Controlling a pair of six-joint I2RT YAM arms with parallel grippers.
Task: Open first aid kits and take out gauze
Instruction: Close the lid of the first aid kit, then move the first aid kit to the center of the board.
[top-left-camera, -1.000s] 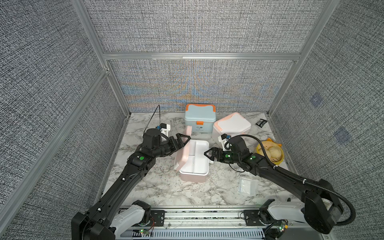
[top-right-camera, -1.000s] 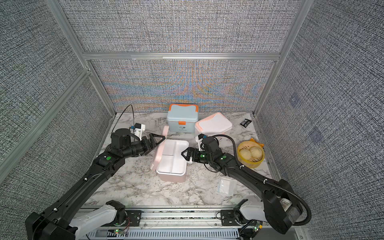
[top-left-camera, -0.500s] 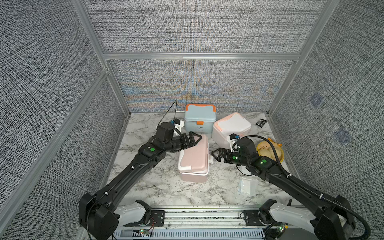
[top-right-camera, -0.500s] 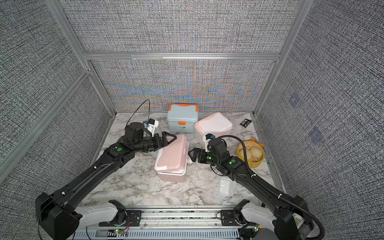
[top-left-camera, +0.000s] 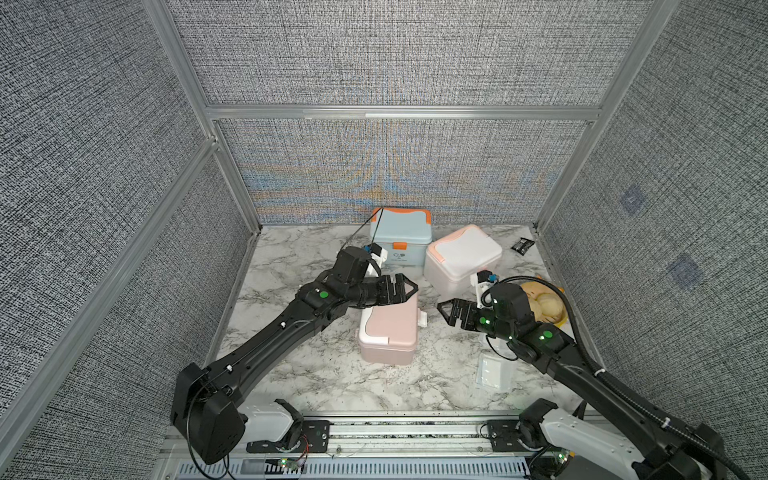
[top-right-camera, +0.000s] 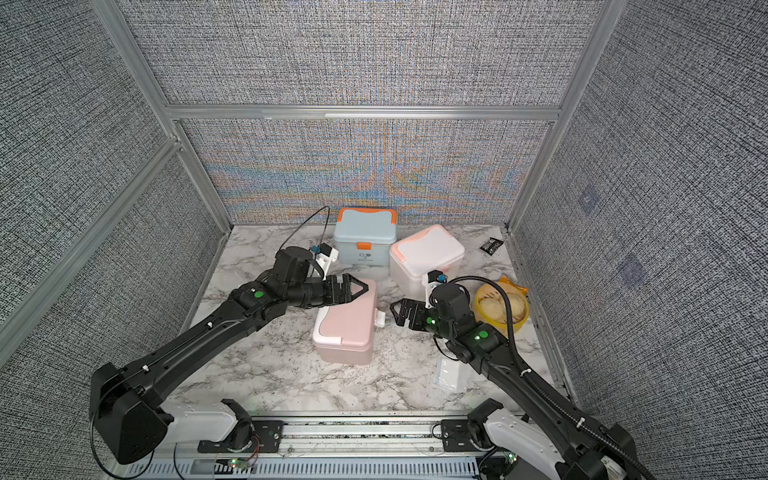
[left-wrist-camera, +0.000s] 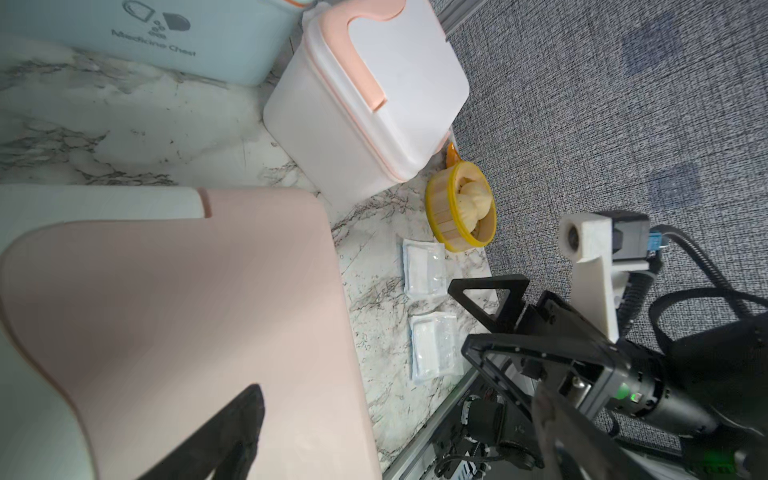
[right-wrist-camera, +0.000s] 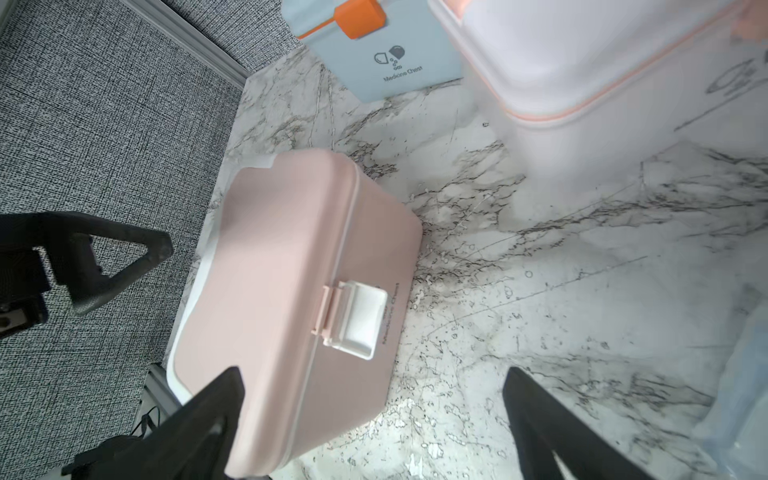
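- Top views: pink kit (top-left-camera: 388, 332) sits mid-desk, lid down. Left gripper (top-left-camera: 405, 289) hangs over its rear end, jaws wide, holding nothing. Right gripper (top-left-camera: 446, 312) stands beside the latch (top-left-camera: 422, 318), wide and empty. Blue kit (top-right-camera: 365, 239) and white kit (top-right-camera: 426, 257) wait closed near the back edge.
- Left wrist: two gauze packets (left-wrist-camera: 424, 270) lie near the right edge, beside the bun basket (left-wrist-camera: 461, 208).
- Right wrist: latch looks unfastened.
- Judgement: two gauze are out; a rear kit comes next, and its latch needs lifting.
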